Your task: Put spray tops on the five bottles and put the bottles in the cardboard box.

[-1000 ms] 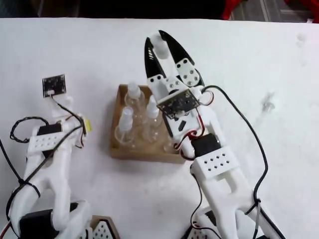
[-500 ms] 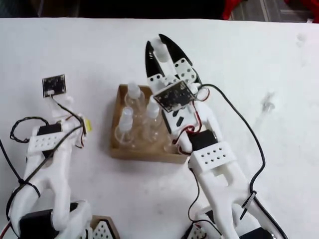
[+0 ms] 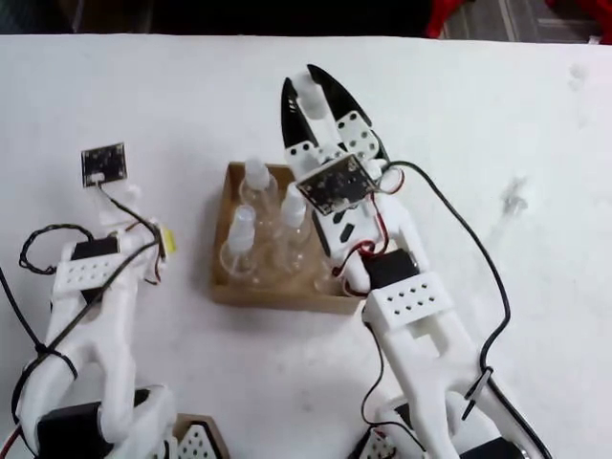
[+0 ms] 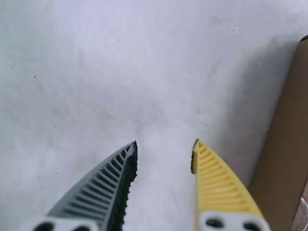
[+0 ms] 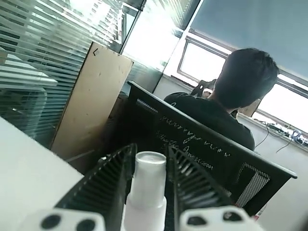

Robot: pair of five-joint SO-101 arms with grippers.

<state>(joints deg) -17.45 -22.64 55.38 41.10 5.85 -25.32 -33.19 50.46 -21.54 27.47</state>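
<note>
Bottle (image 5: 144,197) sits gripped in the right tool (image 5: 150,148), beyond the cardboard box (image 3: 277,295); left tool (image 4: 164,143) stands narrowly parted.

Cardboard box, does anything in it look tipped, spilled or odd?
Nothing stands out. The three visible clear bottles with white spray tops stand upright inside the brown cardboard box; no spill shows.

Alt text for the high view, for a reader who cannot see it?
The right gripper is shut on a spray-topped bottle, held up beyond the far side of the cardboard box on a white table. At least three topped bottles stand in the box; the left arm sits to its left.
</note>
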